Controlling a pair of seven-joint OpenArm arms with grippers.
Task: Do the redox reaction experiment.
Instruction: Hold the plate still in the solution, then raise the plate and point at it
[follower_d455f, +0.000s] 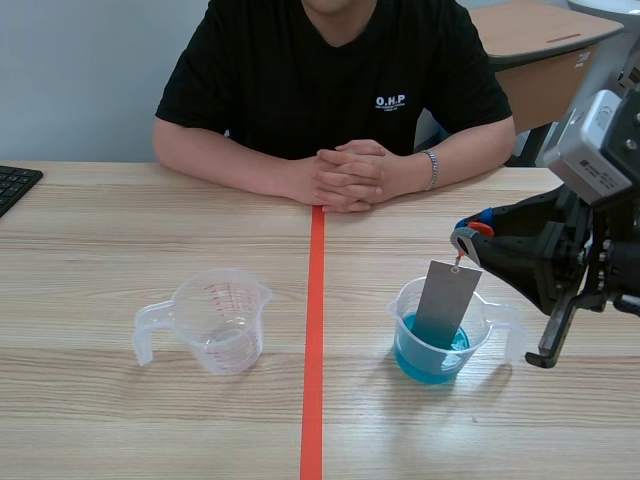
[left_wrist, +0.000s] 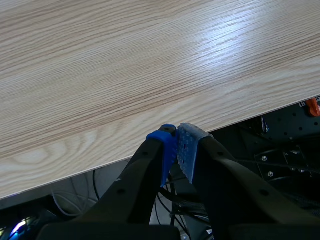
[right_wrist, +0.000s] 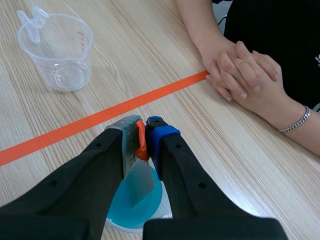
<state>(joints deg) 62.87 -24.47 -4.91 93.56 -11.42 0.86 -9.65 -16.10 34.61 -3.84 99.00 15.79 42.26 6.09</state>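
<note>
The plate (follower_d455f: 446, 302), a flat grey metal strip, hangs in the right of the scene view, a little tilted. Its lower end is inside the right cup (follower_d455f: 400, 305) and dips into blue liquid (follower_d455f: 425, 362). The right gripper (follower_d455f: 468, 235) holds the plate by a small orange hook between its 2 fingers. The arm comes in from the frame's right edge.

The right cup is a clear plastic measuring cup with a handle toward the right. The blue liquid fills its lower part. The left cup (follower_d455f: 220, 320), in the lower left of the scene, is the same kind, with red markings and a handle to its left. It looks empty. An orange tape (follower_d455f: 314, 340) line runs up the table (follower_d455f: 100, 250) between the 2 cups.

The right wrist view shows the grip up close. The gripper (right_wrist: 142, 131) clamps the orange hook, with the plate hanging below the fingers. The blue liquid lies directly under them. Ahead of the gripper are the left cup (right_wrist: 60, 52) and the person's clasped hands (right_wrist: 245, 72), with a bracelet (right_wrist: 295, 122) on 1 wrist.

Only the left wrist view shows the left gripper (left_wrist: 177, 137). Its pads are pressed together with nothing between them, just off the table's near edge.

Only the scene view shows the keyboard (follower_d455f: 15, 185), at the left edge.
</note>
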